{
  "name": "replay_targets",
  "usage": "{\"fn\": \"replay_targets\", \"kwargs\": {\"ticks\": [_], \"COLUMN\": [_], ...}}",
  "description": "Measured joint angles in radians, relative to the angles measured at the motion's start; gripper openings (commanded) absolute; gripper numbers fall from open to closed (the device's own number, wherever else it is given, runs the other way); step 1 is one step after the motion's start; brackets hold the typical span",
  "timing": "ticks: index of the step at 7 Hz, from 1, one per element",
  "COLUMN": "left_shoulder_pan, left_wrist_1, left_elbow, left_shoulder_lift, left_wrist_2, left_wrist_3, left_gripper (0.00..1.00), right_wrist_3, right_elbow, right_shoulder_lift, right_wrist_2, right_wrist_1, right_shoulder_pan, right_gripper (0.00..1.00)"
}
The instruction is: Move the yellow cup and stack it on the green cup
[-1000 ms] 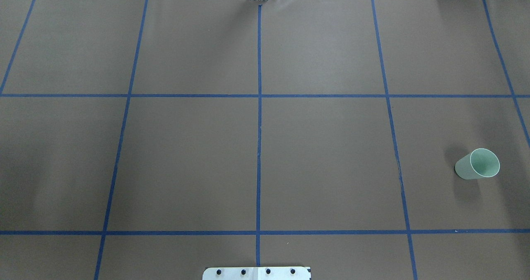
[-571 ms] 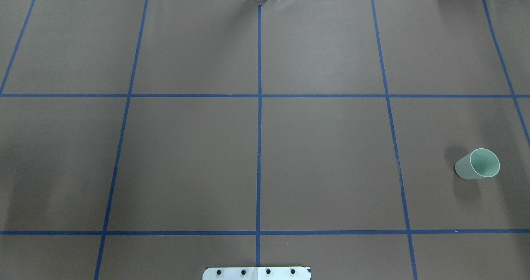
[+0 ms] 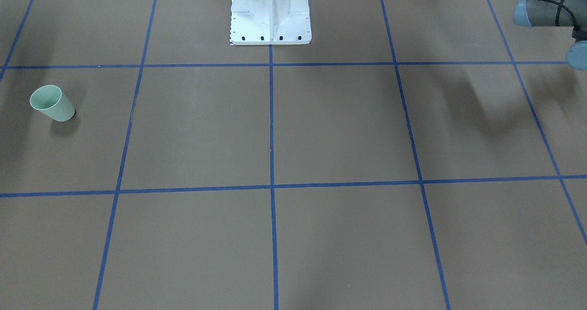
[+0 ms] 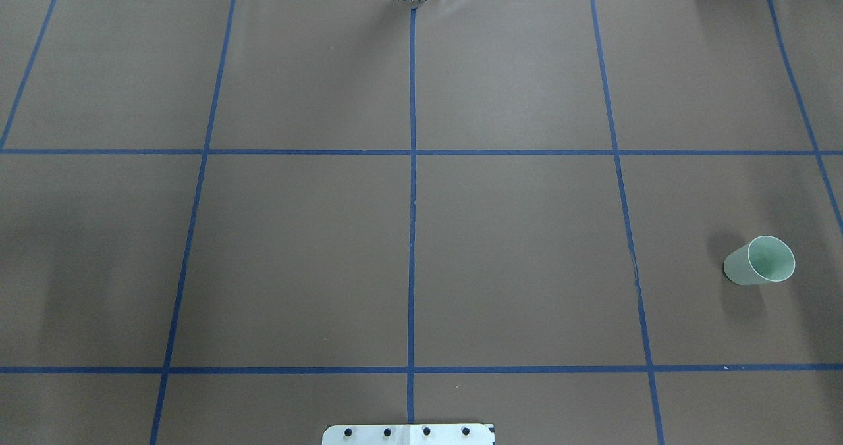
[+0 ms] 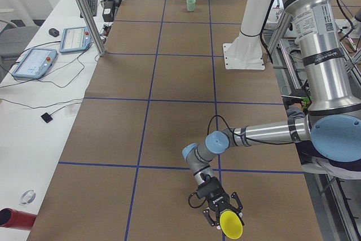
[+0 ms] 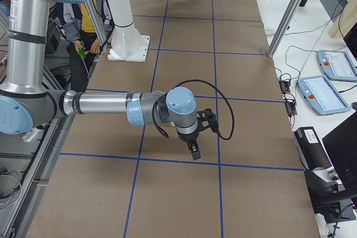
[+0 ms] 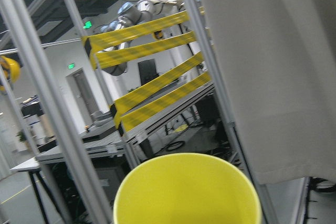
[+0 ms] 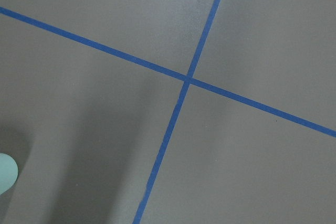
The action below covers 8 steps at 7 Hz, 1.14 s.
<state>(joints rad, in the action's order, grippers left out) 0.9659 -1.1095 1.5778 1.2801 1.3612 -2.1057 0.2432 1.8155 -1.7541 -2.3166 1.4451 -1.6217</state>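
The green cup (image 4: 759,261) stands upright on the brown table at my right side; it also shows in the front view (image 3: 52,103), far off in the exterior left view (image 5: 191,4), and at the edge of the right wrist view (image 8: 6,171). The yellow cup (image 5: 231,225) is at my left gripper (image 5: 224,216), tipped on its side above the table's left end; its rim shows at the bottom of the left wrist view (image 7: 186,190). The fingers are closed on it. My right gripper (image 6: 193,152) hovers over the table, pointing down; it is open.
The white robot base plate (image 3: 270,25) sits at the table's robot-side middle. Blue tape lines (image 4: 412,234) grid the table. Tablets and cables lie on the side bench (image 5: 35,61). A person in yellow (image 6: 83,23) stands behind the base.
The green cup has not moved. My left gripper has moved higher and turned, and the faint shadow on the table's left side has shifted slightly.
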Motion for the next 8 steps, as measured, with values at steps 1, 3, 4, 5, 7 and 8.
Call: {"fn": "replay_targets", "kwargs": {"ticks": [1,3,4,5,7,8], "left_shoulder_pan": [0.004,0.009,0.013,0.019,0.055,0.078], "left_wrist_1": [-0.031,-0.187,-0.311,-0.454,-0.799,-1.007], "left_elbow": [0.039,0.070,0.069,0.064,0.028,-0.011], "left_shoulder_lift": [0.007,0.019,0.020,0.021,0.022,0.027], "left_wrist_2": [-0.095,-0.257,-0.317,-0.356,-0.380,-0.377], "left_wrist_3": [0.032,0.179,0.290,0.421,0.747,0.930], "left_gripper": [0.12,0.12,0.12,0.13,0.14,0.14], "right_wrist_3": [-0.013,-0.026,-0.029,-0.043,-0.117,-0.134], "right_elbow": [0.002,0.007,0.008,0.009,0.009,0.009], "right_shoulder_lift": [0.001,0.004,0.007,0.013,0.037,0.046], "right_wrist_2": [0.001,0.001,0.000,-0.001,-0.003,-0.003], "right_wrist_1": [-0.001,-0.004,-0.003,-0.003,-0.004,-0.004], "right_shoulder_pan": [-0.001,-0.001,0.000,0.000,0.000,0.000], "right_gripper": [1.00,1.00,1.00,1.00,1.00,1.00]}}
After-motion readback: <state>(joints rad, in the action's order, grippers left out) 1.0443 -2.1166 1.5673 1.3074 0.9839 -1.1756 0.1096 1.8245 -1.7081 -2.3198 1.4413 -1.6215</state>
